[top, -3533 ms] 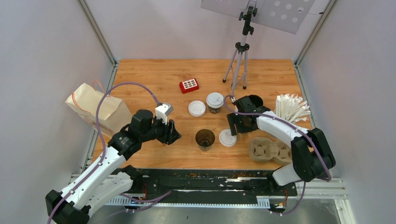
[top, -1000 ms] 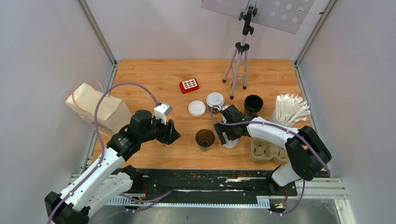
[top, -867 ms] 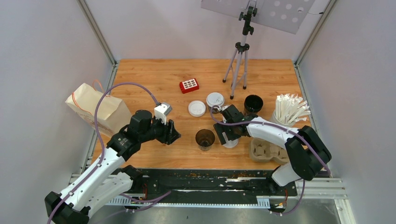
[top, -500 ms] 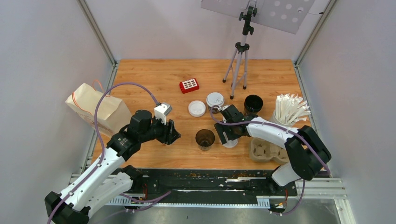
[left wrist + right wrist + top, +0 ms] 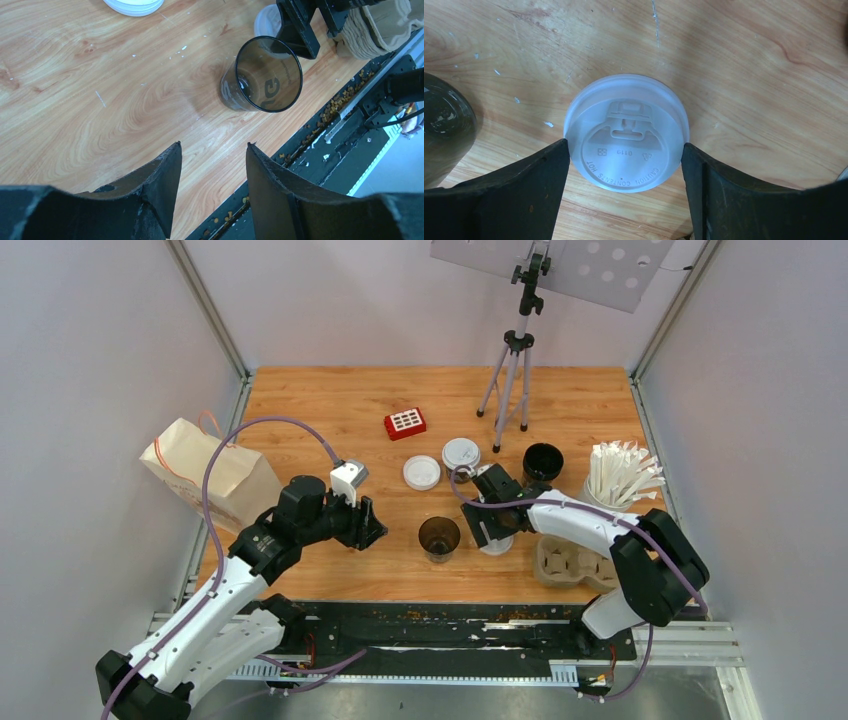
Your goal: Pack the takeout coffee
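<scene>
One takeout coffee cup (image 5: 461, 457) with its white lid on stands at mid-table. An open black cup (image 5: 542, 462) stands to its right. A second open dark cup (image 5: 439, 538) stands near the front and also shows in the left wrist view (image 5: 261, 81). My right gripper (image 5: 488, 537) is low over a loose white lid (image 5: 626, 152) lying flat on the wood. Its fingers touch the lid's rim on both sides. My left gripper (image 5: 212, 145) is open and empty, hovering left of the front cup. Another loose lid (image 5: 421, 472) lies left of the lidded cup.
The grey-brown cup tray (image 5: 577, 562) lies at the front right, behind my right arm. A white cup of wrapped straws (image 5: 620, 475) stands at the right edge. A paper bag (image 5: 210, 475) lies at the left. A red box (image 5: 405, 423) and a tripod (image 5: 512, 370) stand at the back.
My right gripper has come down a little and moved slightly forward-left onto the loose lid beside the front cup. My left arm has not moved.
</scene>
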Robot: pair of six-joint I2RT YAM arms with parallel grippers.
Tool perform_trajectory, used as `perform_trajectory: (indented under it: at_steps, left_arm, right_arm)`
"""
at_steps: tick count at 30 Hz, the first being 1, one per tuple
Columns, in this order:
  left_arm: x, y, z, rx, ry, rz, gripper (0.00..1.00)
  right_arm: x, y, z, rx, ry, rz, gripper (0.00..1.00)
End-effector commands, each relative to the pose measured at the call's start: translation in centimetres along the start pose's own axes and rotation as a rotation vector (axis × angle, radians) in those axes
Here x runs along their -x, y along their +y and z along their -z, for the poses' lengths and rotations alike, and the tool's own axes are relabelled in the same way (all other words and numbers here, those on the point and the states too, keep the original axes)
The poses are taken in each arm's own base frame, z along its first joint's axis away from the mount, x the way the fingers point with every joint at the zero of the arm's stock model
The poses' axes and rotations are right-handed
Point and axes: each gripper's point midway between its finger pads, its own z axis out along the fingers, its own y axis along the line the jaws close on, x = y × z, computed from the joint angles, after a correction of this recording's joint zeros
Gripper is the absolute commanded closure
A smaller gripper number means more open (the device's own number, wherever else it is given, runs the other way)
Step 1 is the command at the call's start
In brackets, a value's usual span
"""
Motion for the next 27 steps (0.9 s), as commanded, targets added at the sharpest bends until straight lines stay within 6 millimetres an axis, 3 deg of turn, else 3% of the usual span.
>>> perform_trajectory:
  at_steps: [1, 7, 13, 20, 27]
  left_arm:
    - [2.0, -0.7, 0.5, -0.018, -0.060, -0.037, 0.42]
    - [1.8, -0.6, 0.1, -0.022, -0.054, -0.029, 0.41]
    - [1.6, -0.6, -0.1, -0.024, -0.029, -0.030, 0.41]
    - [2.3, -0.4, 0.8, 0.003, -0.078, -0.044, 0.41]
    - [3.5, 0.1, 2.5, 0.054, -0.164, -0.054, 0.41]
  right_arm:
    - [1.8, -0.5, 1.4, -0.029, -0.051, 0.004, 0.23]
    - [3.2, -0.5, 3.8, -0.017, -0.085, 0.015, 0.23]
    - [5.4, -0.1, 8.5, 0.026, -0.146, 0.029, 0.23]
    - [7.4, 3.4, 13.2, 0.126, -0.222, 0.065, 0.23]
    - [7.8, 7.4, 14.8, 0.171, -0.234, 0.163, 0.23]
